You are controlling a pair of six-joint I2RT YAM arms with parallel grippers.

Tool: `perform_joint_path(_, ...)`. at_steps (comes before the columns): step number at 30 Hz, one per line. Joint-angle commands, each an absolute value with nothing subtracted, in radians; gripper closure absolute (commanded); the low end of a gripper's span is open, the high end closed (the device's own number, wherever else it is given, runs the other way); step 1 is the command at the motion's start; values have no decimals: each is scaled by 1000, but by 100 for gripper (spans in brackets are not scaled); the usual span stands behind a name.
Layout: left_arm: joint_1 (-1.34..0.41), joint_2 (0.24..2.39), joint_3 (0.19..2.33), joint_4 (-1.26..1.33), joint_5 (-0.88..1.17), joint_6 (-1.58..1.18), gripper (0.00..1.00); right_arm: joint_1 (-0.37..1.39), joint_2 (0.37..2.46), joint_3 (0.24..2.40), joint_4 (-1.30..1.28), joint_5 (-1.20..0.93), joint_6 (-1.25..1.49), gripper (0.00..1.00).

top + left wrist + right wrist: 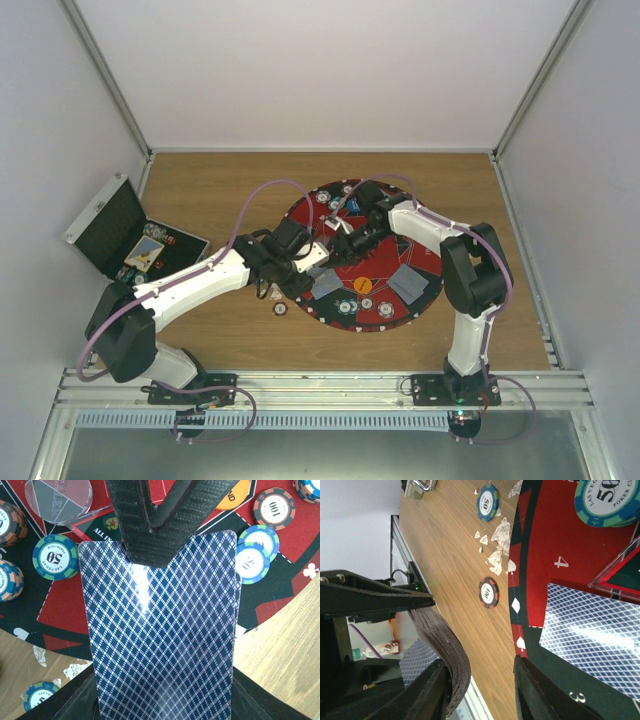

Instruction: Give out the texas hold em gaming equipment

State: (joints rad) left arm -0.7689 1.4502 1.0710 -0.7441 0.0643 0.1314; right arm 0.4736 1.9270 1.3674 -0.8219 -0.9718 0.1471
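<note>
Blue-backed deck of cards (160, 645) sits clamped in the left end effector (151, 560), over the edge of the round mat (60, 610). The right end effector (482, 690), fingers part-way apart, brackets the deck's bent end. Chips (55, 556) lie on the mat beyond, others on the table (290, 655).

1. From above: bright and even, lit from overhead; faint, soft shadows on the table (220, 190); coarse, with little fine detail.
2. At the left wrist: sharp up close; white glare streak down the held deck (160, 645), strongest toward 12 o'clock.
3. At the right wrist: washed out at 10 o'clock, dark and soft at 7 o'clock; mild sheen on the dealt card (590, 630) at 4 o'clock.
</note>
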Motion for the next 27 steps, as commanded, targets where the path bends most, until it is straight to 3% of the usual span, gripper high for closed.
perform_joint_path(1,-774,1440,1072,-712,61,131,45,457,1933,1392,-824,-966,142,66)
perform_joint_path(13,-775,1448,1072,-708,57,130,45,457,1919,1405,-838,-1088,93,99)
perform_joint_path(27,-773,1436,1065,-706,31,129,45,371,1851,1390,-776,-1029,159,99)
